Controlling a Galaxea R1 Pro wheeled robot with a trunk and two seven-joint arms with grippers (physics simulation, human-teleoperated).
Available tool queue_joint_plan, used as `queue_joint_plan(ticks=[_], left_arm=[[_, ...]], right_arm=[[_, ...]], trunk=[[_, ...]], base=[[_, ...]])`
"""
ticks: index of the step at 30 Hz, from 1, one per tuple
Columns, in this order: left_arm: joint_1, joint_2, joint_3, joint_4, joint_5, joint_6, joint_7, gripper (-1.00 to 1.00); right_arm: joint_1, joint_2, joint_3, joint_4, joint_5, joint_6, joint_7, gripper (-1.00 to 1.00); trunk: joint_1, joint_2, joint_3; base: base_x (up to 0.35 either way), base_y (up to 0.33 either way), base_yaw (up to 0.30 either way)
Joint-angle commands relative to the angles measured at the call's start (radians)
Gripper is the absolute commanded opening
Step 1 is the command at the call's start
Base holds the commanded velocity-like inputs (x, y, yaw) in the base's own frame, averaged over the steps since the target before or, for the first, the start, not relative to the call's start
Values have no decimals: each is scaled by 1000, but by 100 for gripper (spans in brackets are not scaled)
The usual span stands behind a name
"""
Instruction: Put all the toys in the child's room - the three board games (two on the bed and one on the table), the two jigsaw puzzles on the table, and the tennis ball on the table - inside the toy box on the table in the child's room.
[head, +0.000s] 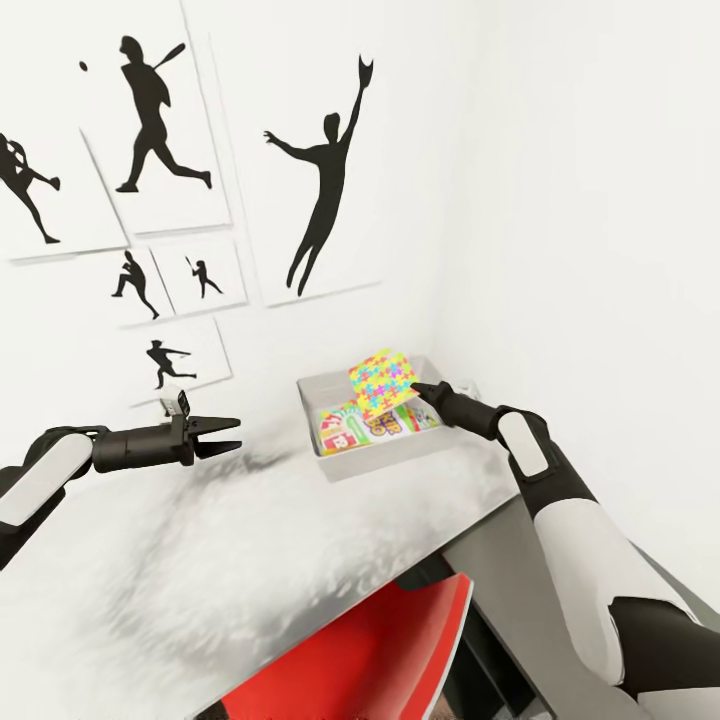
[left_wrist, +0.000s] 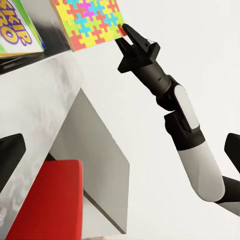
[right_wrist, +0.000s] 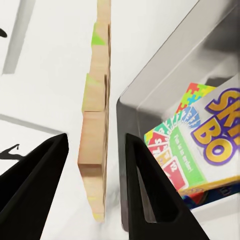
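The light-grey toy box (head: 325, 455) sits on the table (head: 200, 560) in the far right corner. Inside it lie printed board games (head: 345, 428) (right_wrist: 210, 135) (left_wrist: 15, 30), and a corner of one jigsaw puzzle (right_wrist: 194, 95) peeks out beneath them. My right gripper (head: 420, 390) (right_wrist: 96, 136) (left_wrist: 125, 32) is shut on the other jigsaw puzzle (head: 383, 383) (right_wrist: 95, 150) (left_wrist: 90, 20), holding it by its edge, tilted in the air over the box. My left gripper (head: 228, 437) hangs open and empty above the table, left of the box. The tennis ball and the bed are out of view.
A red-and-white swivel chair (head: 380, 650) (left_wrist: 50, 200) stands tucked at the table's front edge. The lower dark-grey desk section (head: 520, 560) runs under my right arm. White walls meet close behind the box, and black baseball silhouette pictures (head: 325, 170) hang on the left one.
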Motion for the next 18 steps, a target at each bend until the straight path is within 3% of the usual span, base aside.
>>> queue_joint_plan(ticks=[1,18], left_arm=[[-2,1,-2,1,0,3,-5,100],[-2,-2,0,0,0,3,-5,100]], right_arm=[[-1,0,-3,0,0,6,3,-100],[-1,-5,-3,-1,2,6,3,-100]], trunk=[[1,-2,-4],[1,-2,-32]], base=[[0,0,2],[0,0,0]])
